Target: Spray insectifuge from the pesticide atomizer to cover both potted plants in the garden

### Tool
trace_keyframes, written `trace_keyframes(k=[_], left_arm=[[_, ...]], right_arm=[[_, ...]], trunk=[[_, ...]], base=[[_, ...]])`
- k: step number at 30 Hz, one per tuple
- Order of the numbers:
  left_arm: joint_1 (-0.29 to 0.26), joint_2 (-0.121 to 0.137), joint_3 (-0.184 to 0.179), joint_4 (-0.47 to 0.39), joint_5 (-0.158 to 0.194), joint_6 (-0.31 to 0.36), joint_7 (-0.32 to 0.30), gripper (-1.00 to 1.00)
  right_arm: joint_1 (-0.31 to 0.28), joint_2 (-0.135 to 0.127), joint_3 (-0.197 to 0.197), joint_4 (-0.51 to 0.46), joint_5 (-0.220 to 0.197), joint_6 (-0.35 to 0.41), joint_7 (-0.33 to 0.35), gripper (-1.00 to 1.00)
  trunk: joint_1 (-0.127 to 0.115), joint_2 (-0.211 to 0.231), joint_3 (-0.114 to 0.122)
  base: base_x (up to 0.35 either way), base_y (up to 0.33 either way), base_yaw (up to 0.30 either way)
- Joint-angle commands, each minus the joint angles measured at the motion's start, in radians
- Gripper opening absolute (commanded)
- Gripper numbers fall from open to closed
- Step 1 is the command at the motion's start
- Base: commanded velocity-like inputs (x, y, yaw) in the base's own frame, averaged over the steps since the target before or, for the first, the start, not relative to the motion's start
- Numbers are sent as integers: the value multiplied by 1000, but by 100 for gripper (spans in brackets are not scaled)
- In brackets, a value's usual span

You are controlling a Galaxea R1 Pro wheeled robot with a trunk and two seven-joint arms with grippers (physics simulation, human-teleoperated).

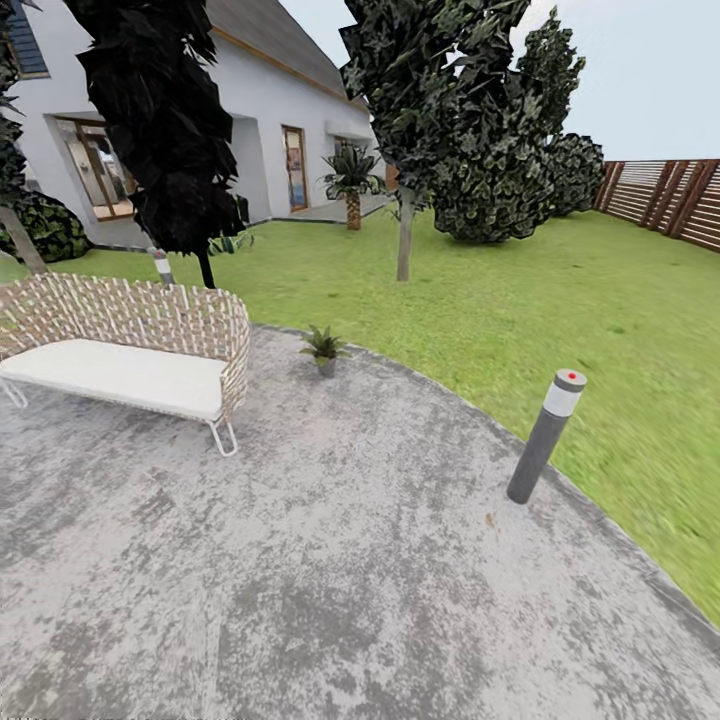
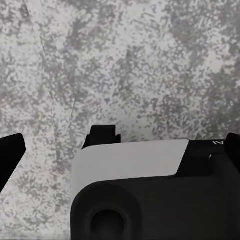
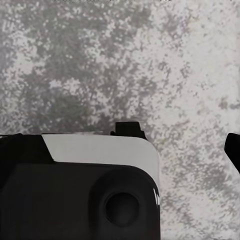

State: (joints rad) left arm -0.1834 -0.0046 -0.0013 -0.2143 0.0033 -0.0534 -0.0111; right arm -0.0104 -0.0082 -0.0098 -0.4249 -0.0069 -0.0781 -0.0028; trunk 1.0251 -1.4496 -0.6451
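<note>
Potted plant (image 1: pixel 324 349): on stone patio (image 1: pixel 330 570) edge, just beside wicker seat (image 1: pixel 130 345).
Bollard lamp (image 1: pixel 546 436): patio rim, well apart from the seat.
Grippers: both open.

Mottled grey stone patio (image 1: pixel 380 560); green lawn (image 1: pixel 560 300); beige woven wicker seat (image 1: pixel 120 320), white cushion; grey bollard lamp (image 1: pixel 545 438), red dot; brown slatted fence (image 1: pixel 665 200)

Open patio (image 1: pixel 330 570) between wicker seat (image 1: pixel 130 340), potted plant (image 1: pixel 324 348) and bollard lamp (image 1: pixel 546 436).
</note>
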Motion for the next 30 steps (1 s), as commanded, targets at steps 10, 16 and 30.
trace_keyframes(k=[10, 16, 30], left_arm=[[-1, 0, 1, 1, 1, -3, -1, 100], [-1, 1, 4, 1, 1, -3, -1, 100], [0, 1, 8, 1, 1, -3, 0, 100]], right_arm=[[0, 0, -1, 1, -1, -3, 0, 100], [0, 0, -1, 0, -1, -3, 0, 100], [0, 1, -1, 2, -1, -3, 1, 100]], trunk=[[0, 0, -1], [0, 0, -1], [0, 0, -1]], base=[[0, 0, 241], [12, 0, 266], [292, 0, 136]])
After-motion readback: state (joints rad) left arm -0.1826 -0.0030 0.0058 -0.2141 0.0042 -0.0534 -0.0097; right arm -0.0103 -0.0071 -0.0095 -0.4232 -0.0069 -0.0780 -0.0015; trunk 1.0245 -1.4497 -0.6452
